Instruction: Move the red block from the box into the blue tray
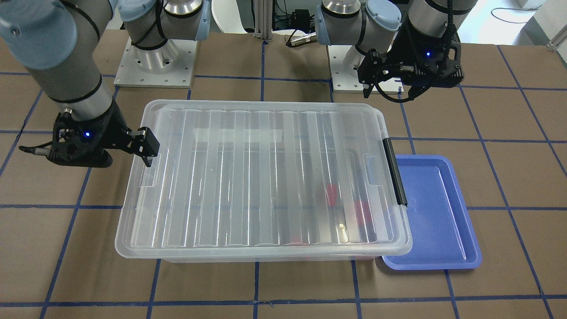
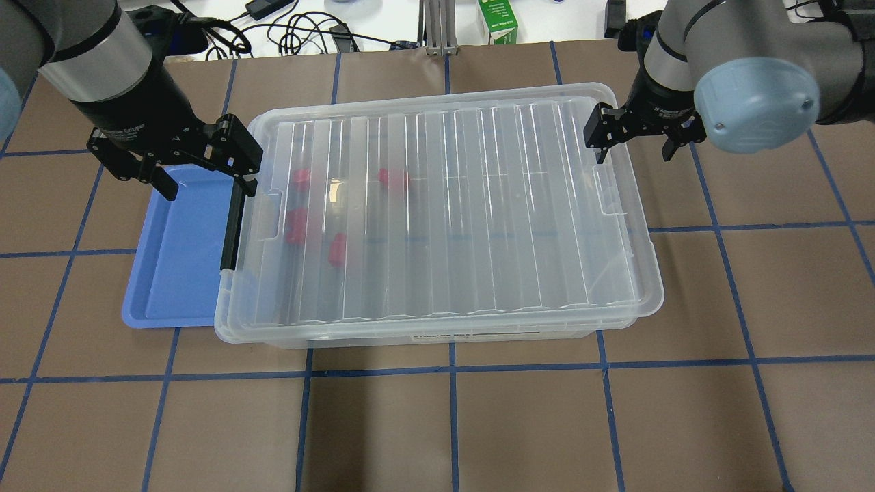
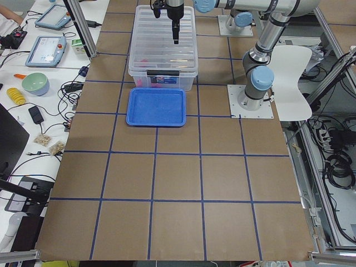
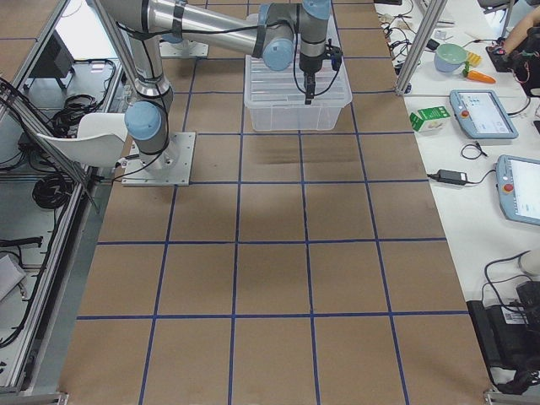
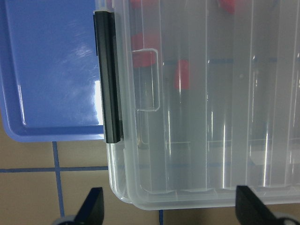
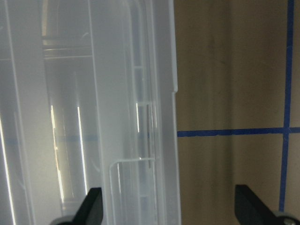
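Observation:
The box (image 2: 437, 205) is a clear bin with its ribbed lid on and a black clip handle (image 2: 232, 225) on its left short side. Several red blocks (image 2: 336, 249) show blurred through the lid near that end; I cannot tell which is the small stubbed one. The blue tray (image 2: 174, 260) lies empty against the box's left end. My left gripper (image 2: 205, 179) is open and empty above the tray's far edge and the box's corner; in its wrist view the fingertips (image 5: 93, 208) straddle that corner. My right gripper (image 2: 636, 145) is open and empty over the box's right far edge.
The arm bases (image 1: 155, 62) stand on the robot's side of the box. Cables and a green carton (image 2: 502, 20) lie beyond the table's far edge. Brown table with blue grid tape (image 2: 451, 369) stretches in front of the box.

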`<state>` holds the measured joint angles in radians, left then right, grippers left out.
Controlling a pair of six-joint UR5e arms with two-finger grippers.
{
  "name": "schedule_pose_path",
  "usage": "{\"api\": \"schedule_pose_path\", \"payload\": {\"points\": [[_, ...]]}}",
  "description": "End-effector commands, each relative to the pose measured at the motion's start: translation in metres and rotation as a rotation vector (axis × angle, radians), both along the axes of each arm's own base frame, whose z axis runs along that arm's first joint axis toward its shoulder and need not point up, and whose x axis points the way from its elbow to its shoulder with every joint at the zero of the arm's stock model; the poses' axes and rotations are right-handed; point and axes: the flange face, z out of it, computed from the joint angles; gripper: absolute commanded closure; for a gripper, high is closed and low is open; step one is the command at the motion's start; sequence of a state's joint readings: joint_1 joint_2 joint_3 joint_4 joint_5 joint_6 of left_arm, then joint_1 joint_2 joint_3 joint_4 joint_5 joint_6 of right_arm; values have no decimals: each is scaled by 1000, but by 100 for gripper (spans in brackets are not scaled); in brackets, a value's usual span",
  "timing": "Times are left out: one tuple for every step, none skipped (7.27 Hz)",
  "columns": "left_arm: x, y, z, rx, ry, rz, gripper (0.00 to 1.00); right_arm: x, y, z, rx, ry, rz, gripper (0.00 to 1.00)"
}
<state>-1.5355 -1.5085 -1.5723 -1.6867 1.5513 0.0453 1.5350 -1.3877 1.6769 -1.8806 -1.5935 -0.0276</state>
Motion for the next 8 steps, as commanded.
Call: {"api": "schedule_pose_path", "payload": {"points": [[0, 0, 0, -1, 0, -1, 0, -9, -2, -23, 17, -1, 37, 0], [0, 0, 0, 0, 0, 1, 0, -25, -4, -24, 20, -2, 12, 0], [0, 0, 0, 0, 2, 1, 0, -33, -5, -24, 20, -2, 2, 0], [0, 0, -1, 2, 1, 1, 0, -34, -6, -25, 22, -2, 8, 0], [0, 0, -1, 2, 1, -1, 0, -38, -6, -24, 19, -1, 23, 0], [0, 0, 0, 0, 0, 1, 0, -44, -7, -25, 21, -2, 17, 0], [0, 0, -1, 2, 0, 1, 0, -52, -8, -25, 20, 0, 22, 0], [0, 0, -1, 2, 1, -1, 0, -66, -10, -24, 19, 0, 31, 0]]}}
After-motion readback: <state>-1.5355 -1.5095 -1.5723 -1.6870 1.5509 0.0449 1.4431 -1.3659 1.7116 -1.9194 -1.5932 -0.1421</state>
